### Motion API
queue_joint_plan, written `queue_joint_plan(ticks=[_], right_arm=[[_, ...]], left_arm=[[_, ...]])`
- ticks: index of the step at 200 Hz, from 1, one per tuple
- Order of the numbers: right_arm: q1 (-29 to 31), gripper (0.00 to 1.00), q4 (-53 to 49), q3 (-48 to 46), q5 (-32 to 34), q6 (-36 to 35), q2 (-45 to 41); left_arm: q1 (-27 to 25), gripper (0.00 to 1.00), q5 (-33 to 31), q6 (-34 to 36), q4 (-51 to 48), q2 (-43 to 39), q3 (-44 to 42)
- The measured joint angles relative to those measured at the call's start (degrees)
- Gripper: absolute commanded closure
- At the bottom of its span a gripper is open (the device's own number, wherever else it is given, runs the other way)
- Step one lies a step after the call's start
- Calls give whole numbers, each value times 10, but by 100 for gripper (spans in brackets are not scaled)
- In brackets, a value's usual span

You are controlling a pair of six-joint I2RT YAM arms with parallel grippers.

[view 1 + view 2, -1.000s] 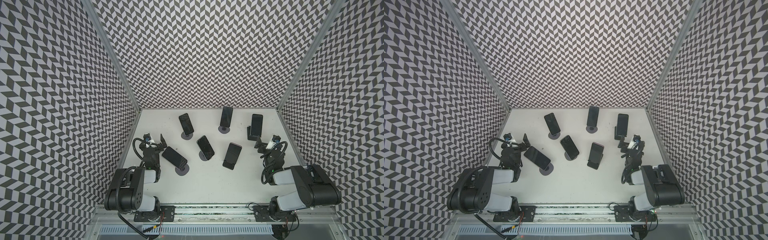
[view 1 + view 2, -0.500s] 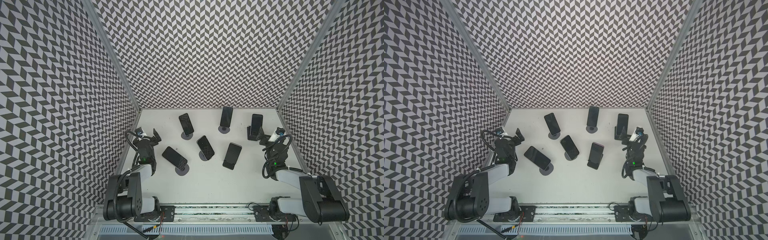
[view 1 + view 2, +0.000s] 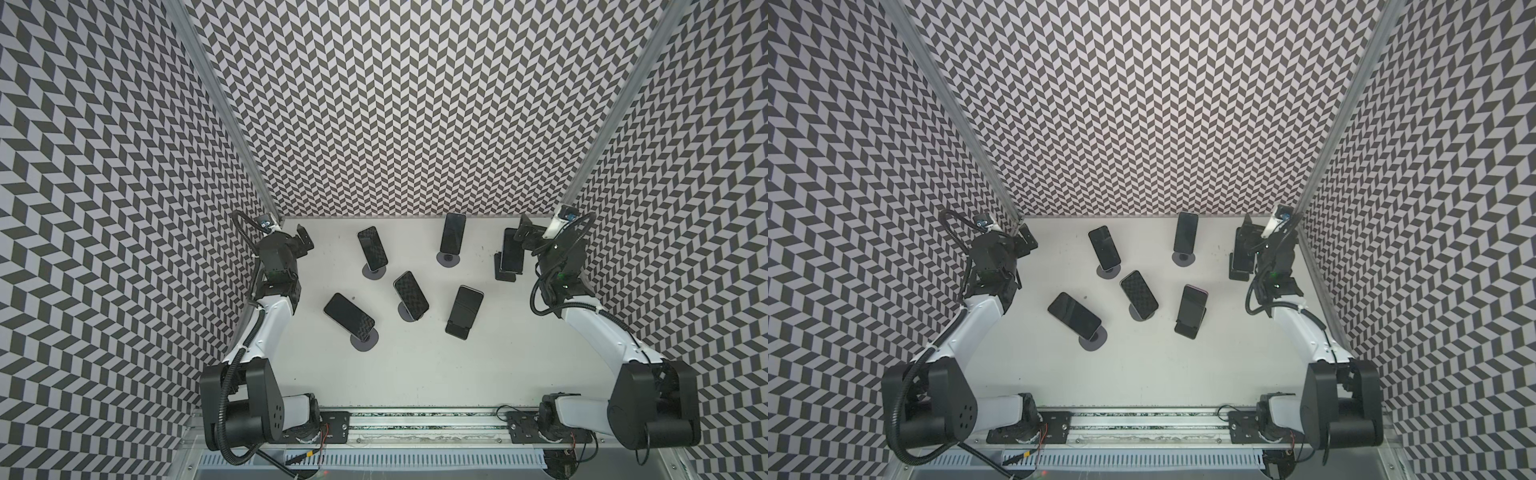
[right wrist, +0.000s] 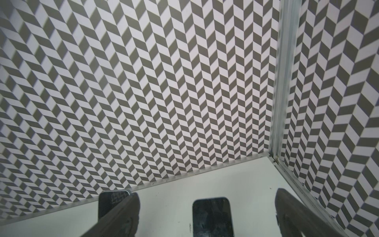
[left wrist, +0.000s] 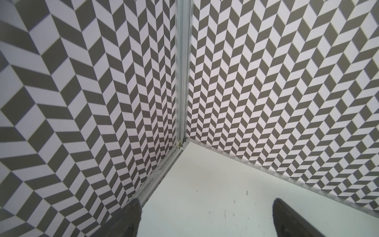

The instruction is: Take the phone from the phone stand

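Observation:
Several dark phones lean on stands on the white table (image 3: 415, 365). The far-right phone (image 3: 510, 255) stands upright in a black stand (image 3: 505, 276). My right gripper (image 3: 524, 231) hovers open just above and behind that phone's top. In the right wrist view the phone's top edge (image 4: 212, 217) sits between the spread fingers (image 4: 123, 215), untouched, with the right gripper (image 4: 207, 195) empty. My left gripper (image 3: 305, 242) is open and empty at the back left corner. The left wrist view has the left gripper (image 5: 206, 202) over bare table.
Other phones on round-based stands stand at the back left (image 3: 372, 248), back middle (image 3: 453, 233), centre (image 3: 410, 293) and front left (image 3: 348, 314). One on a black stand (image 3: 467, 305) is right of centre. Patterned walls close three sides.
Both arms have stretched toward the back wall. The right gripper moved up to the far-right phone and its jaws spread wider. The left gripper moved into the back left corner.

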Motion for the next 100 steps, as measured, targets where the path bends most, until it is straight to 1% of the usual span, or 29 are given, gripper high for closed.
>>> queue_joint_plan(ticks=[31, 50, 76, 100], right_arm=[[0, 0, -89, 87, -53, 15, 4], [2, 2, -154, 159, -99, 26, 18], [16, 5, -228, 244, -158, 37, 30], [56, 7, -294, 306, -197, 36, 39]], left_arm=[[-6, 1, 22, -1, -75, -6, 65], [-24, 2, 31, -5, -120, -25, 95], [-82, 3, 38, -5, -179, -71, 137], [-149, 5, 35, -11, -243, -113, 189]])
